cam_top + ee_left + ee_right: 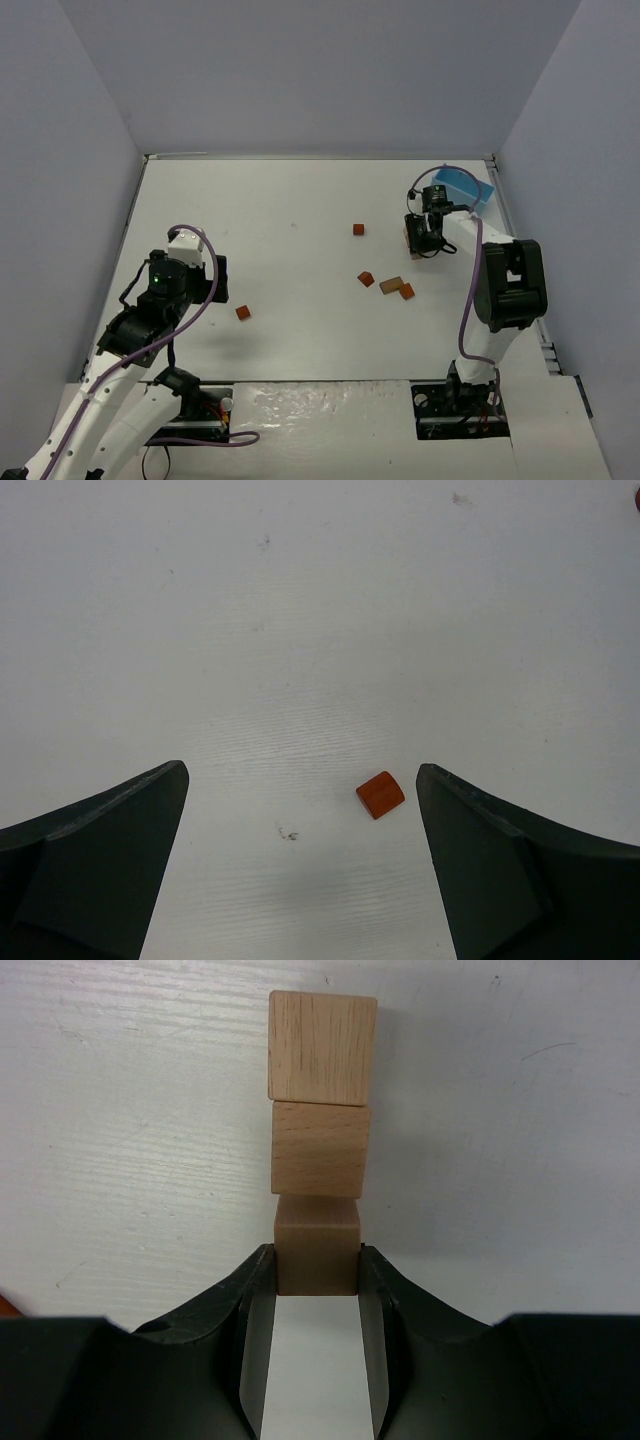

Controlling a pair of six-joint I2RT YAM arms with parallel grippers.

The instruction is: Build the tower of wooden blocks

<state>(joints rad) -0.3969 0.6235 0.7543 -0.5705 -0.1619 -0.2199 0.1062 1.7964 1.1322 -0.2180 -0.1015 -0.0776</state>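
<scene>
Table (300, 200) is taken in whole from high behind its near edge. The left wrist view is aimed down from some height, one orange block (380, 795) being shared with the overhead. The right wrist view is set close on a line of tan blocks (320, 1110).

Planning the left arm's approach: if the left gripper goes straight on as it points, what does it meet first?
Probably the bare table beyond the small orange block, which lies well below the open left gripper and off its line, toward the view's right. Depth is unclear.

Your tower (320, 1150) was tan with fine grain; loose blocks (366, 279) orange-brown, box (470, 185) light blue, desk (300, 200) white.
</scene>
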